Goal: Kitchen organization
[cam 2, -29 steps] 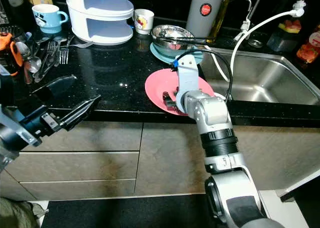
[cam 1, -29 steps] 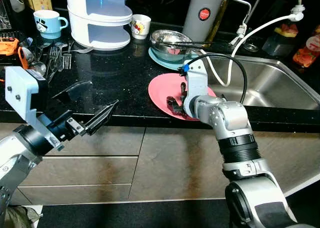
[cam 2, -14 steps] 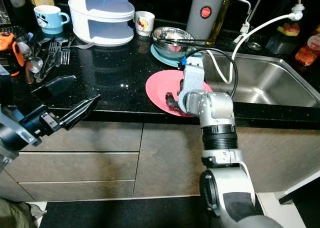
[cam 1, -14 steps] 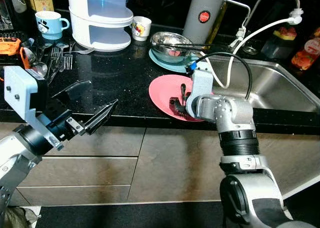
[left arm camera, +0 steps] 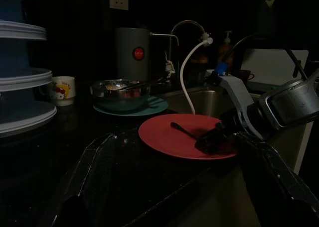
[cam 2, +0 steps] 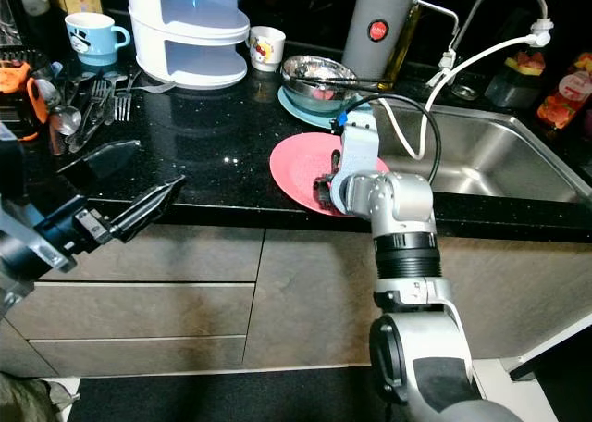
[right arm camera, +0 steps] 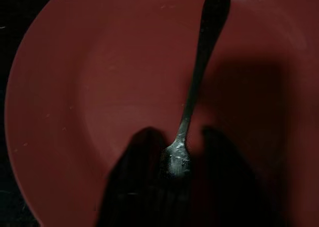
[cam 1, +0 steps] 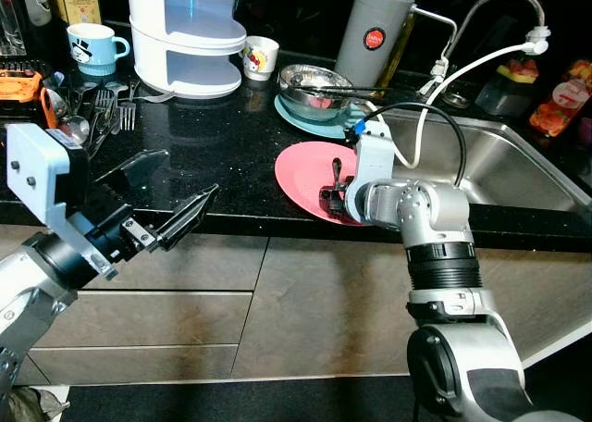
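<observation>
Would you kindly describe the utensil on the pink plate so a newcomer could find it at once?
Start at the steel sink; just to its left, at the black counter's front edge, lies a pink plate. On it lies a dark metal utensil, its head between the right gripper's fingers. It lies alone on a plate, unlike the cutlery pile on the counter's far left.
</observation>
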